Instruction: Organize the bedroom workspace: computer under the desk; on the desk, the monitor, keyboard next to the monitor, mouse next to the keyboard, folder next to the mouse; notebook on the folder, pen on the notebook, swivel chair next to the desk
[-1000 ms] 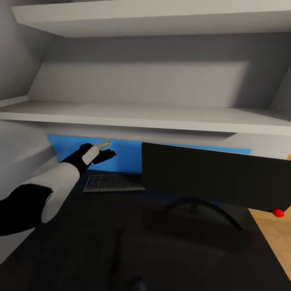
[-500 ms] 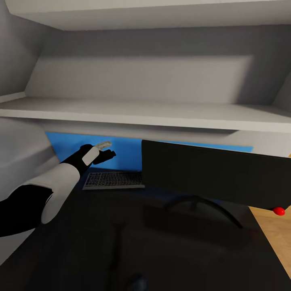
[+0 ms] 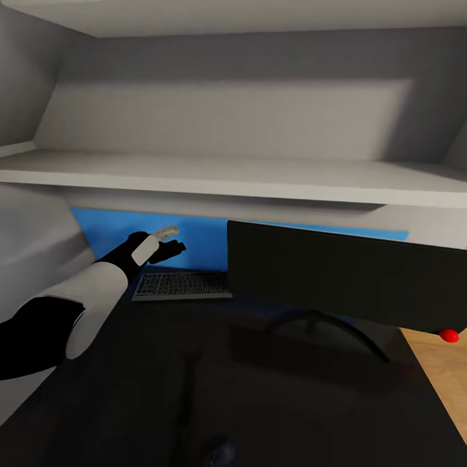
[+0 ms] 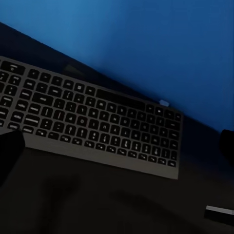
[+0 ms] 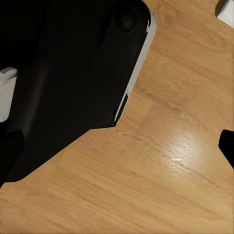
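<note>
Head view: the left gripper (image 3: pixel 170 239) is held out above the far left part of the desk (image 3: pixel 149 383), over the left end of the keyboard (image 3: pixel 182 285) and in front of the bright blue back panel (image 3: pixel 201 240). Its fingers are seen parted with nothing between them. The keyboard lies flat on the black top, close against the blue panel, and its right end is hidden behind the monitor (image 3: pixel 344 275). The monitor stands on the desk on its thin curved stand (image 3: pixel 331 327), slightly tilted, with a red dot (image 3: pixel 447 335) at its lower right corner. White wall shelves (image 3: pixel 246 178) run above the desk, and wood floor (image 3: pixel 441 376) is seen past the desk's right edge.

In the left wrist view, the keyboard (image 4: pixel 92 124) is shown from above, silver-framed with black keys, lying just in front of the blue panel (image 4: pixel 156 44); dark fingertips (image 4: pixel 9 153) are seen at both edges, set wide.

In the right wrist view, wood floor (image 5: pixel 165 165) and the robot's dark base (image 5: pixel 73 73) are shown. Dark fingertips are caught at both edges, set wide, so the right gripper is open.
</note>
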Robot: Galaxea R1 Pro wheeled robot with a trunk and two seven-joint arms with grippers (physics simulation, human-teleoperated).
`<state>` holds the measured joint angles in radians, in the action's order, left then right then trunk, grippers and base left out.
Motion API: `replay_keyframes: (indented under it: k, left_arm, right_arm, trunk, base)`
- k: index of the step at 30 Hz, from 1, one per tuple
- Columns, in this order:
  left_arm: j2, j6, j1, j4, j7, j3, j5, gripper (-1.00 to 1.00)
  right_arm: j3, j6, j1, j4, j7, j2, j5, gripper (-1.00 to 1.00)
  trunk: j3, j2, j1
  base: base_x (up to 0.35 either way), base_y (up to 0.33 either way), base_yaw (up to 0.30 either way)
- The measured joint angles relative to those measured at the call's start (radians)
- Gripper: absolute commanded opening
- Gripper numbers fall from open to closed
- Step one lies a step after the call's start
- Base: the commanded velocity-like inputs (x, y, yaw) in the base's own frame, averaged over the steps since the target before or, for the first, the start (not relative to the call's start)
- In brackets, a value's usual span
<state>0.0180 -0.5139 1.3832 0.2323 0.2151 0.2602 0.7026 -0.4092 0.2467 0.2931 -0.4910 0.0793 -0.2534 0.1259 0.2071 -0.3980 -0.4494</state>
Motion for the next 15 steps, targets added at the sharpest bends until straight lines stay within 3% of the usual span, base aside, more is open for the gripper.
replay_keyframes:
  k: [15]
  left_arm:
    - [0.002, 0.000, 0.000, 0.000, -0.002, 0.000, 0.000, 1.00]
  right_arm:
    - [-0.001, -0.002, 0.000, 0.003, -0.001, 0.000, -0.002, 1.00]
  trunk:
    - [0.024, 0.000, 0.000]
  base:
    - [0.000, 0.000, 0.000]
